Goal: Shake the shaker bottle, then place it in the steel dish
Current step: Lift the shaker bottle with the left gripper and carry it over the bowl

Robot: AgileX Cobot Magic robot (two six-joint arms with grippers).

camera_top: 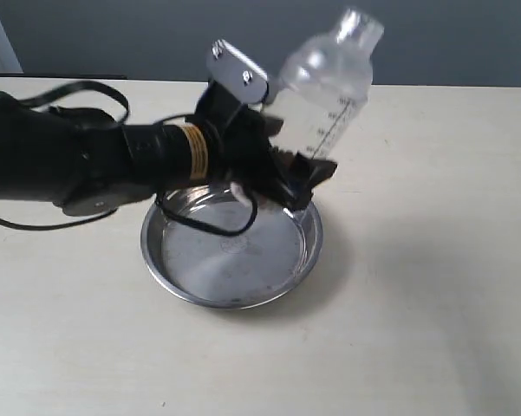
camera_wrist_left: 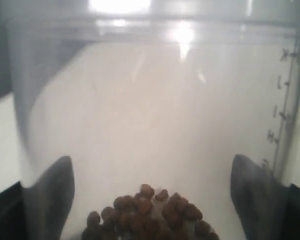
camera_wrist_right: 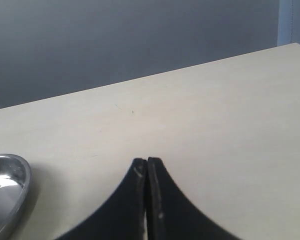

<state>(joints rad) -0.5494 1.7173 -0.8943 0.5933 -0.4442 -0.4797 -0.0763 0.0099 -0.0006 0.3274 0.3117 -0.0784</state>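
Bottle point(camera_top: 329, 95) sits between the jaws of the left gripper point(camera_top: 302, 173), which are spread wide and pinching its lower body, one finger point(camera_wrist_left: 55, 195) on each side of the clear wall. It is off the table point(camera_top: 433, 260), tilted, with the domed top leaning up and away from the jaws and the base down between them. The beads point(camera_wrist_left: 150, 215) are heaped at the base, between the fingers. Below the jaws, and a little to the side, lies the dish point(camera_top: 217, 260), nothing in it; the bottle touches neither its rim nor its floor. The cap end is blurred, so the shaking looks to be the step in hand, with the setting-down not yet begun.

Next, the bottle needs bringing upright, centring the jaws over the flat bottom, lowering until the base rests there, and only then releasing.

Right gripper point(camera_wrist_right: 148, 165) has its jaws pressed together on nothing, well above bare table, the dish off to one side of them.
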